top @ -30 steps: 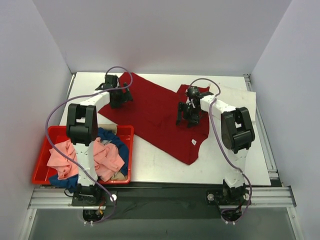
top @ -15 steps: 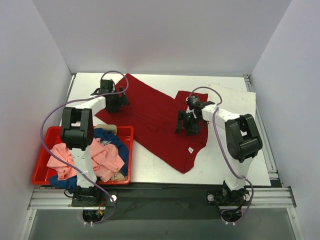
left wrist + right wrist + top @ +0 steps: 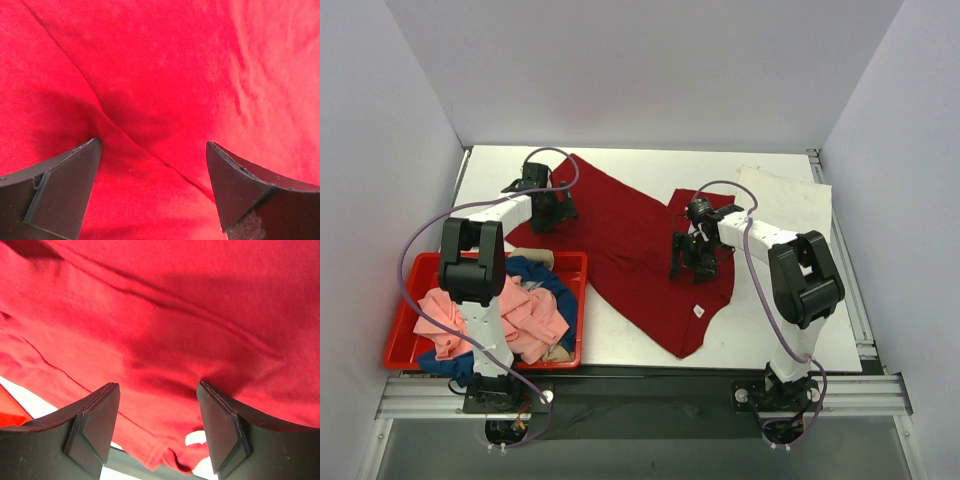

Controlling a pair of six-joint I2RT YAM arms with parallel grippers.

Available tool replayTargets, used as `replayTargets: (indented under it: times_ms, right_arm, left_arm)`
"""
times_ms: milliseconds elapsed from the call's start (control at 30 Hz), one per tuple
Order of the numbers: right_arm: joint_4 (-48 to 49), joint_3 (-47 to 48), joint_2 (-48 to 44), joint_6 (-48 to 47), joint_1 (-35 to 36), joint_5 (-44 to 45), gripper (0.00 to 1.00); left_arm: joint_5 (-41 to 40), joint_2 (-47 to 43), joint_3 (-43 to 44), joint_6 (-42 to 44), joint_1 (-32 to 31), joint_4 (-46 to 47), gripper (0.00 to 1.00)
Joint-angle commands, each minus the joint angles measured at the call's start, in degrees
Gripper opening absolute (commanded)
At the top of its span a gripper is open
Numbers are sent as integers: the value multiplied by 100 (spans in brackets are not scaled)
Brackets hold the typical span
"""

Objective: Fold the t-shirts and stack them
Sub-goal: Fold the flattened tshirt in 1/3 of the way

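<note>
Across the table [image 3: 770, 330] the dark red t-shirt [image 3: 630, 240] lies spread but askew. The left gripper [image 3: 556, 214] and right gripper [image 3: 692, 264] are low over its opposite sides, jaws spread, pinching nothing. Closing here, mid-cloth and off any hem, could bunch the fabric into a crooked fold.

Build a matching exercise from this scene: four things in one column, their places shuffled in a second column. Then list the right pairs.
Things
1. dark red t-shirt
2. pink t-shirt
3. red bin
4. white t-shirt

Places
A. near left corner of the table
B. lying flat at the far right of the table
C. spread across the middle of the table
D. on top, inside the red bin

Pairs: 1-C, 2-D, 3-A, 4-B
</note>
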Motion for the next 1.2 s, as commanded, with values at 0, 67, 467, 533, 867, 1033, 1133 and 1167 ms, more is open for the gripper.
replayTargets:
  times_ms: [0, 67, 467, 533, 867, 1033, 1133, 1167]
  right_arm:
    - [-1027, 398, -138, -186, -3, 320, 64]
    - [-1106, 784, -147, -213, -100, 355, 65]
    - [-1089, 2201, 1258, -520, -373, 373, 65]
    - [-1089, 2236, 1443, -529, -373, 382, 65]
    - [-1045, 1560, 1462, -432, -320, 391, 64]
    - [-1018, 1138, 1260, -318, -136, 364, 64]
    - [-1009, 840, 1093, -248, 13, 373, 64]
    - [-1009, 691, 996, -196, 58, 373, 64]
  left_arm:
    - [-81, 103, 636, 178, -126, -618, 97]
    - [-72, 226, 945, 152, -178, -662, 97]
    - [534, 1624, 2757, 12, -258, -267, 97]
    - [709, 1712, 2678, 64, -249, -5, 97]
    - [465, 1633, 1896, 117, -38, -134, 97]
    - [174, 1185, 1212, 73, 138, -372, 97]
    - [122, 940, 878, 161, 208, -433, 97]
    - [87, 878, 807, 187, 217, -460, 97]
